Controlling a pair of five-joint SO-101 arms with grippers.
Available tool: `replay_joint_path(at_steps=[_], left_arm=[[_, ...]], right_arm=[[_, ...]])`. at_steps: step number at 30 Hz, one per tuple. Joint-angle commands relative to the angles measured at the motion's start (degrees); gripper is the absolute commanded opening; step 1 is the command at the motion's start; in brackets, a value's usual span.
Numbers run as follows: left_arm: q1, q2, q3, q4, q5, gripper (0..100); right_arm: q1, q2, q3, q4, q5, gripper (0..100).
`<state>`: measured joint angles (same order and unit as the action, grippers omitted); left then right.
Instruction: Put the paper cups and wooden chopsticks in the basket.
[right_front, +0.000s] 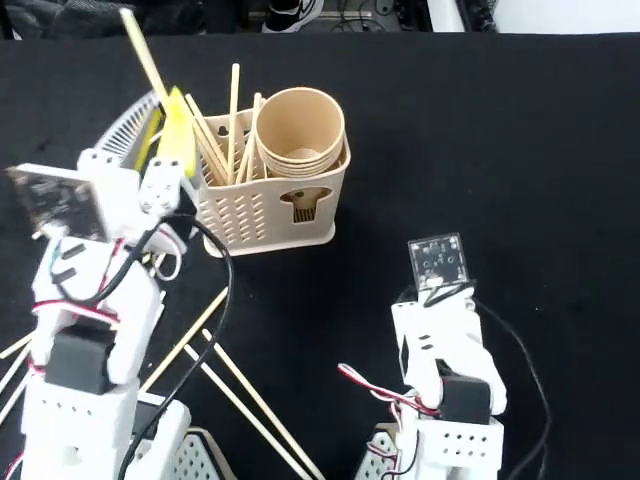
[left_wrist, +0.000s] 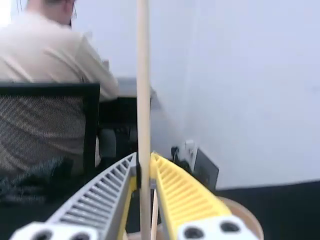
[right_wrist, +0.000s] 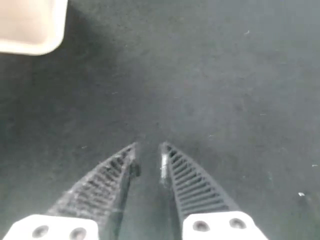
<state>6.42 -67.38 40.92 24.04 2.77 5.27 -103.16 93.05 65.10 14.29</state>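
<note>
1. The basket (right_front: 270, 215), at upper centre of the high view, holds a stack of paper cups (right_front: 300, 130) on its right side and several upright wooden chopsticks (right_front: 234, 115) on its left.
2. The left gripper (right_front: 163, 102), just left of the basket, clamps a single chopstick (right_front: 145, 55) that points toward the upper left corner.
3. More loose chopsticks (right_front: 240, 395) lie crossed at lower left, beside the left arm's base.
4. The right gripper (right_wrist: 149, 160), partly open and empty, hangs over the black table (right_front: 540, 150), whose right half lies open.
</note>
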Motion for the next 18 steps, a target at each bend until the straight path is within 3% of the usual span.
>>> replay_joint_path(at_steps=[1,4,11,15,18], left_arm=[[0.48,0.62,-7.43,-1.41,0.53,3],[1.54,4.22,-5.93,-3.25,0.53,3],[-2.86,16.97,1.27,-17.05,0.62,3],[-2.15,17.14,6.81,-17.23,0.53,3],[0.57,10.99,10.42,-11.25,0.09,6]], right_arm=[[-0.88,-4.44,0.04,-0.88,0.44,8.1],[-0.88,-4.44,0.75,-2.20,0.35,8.1],[-0.88,-4.44,0.92,-2.29,0.62,8.1],[-0.88,-4.44,1.19,-2.55,0.62,8.1],[-0.88,-4.44,1.19,-2.55,0.62,8.1]])
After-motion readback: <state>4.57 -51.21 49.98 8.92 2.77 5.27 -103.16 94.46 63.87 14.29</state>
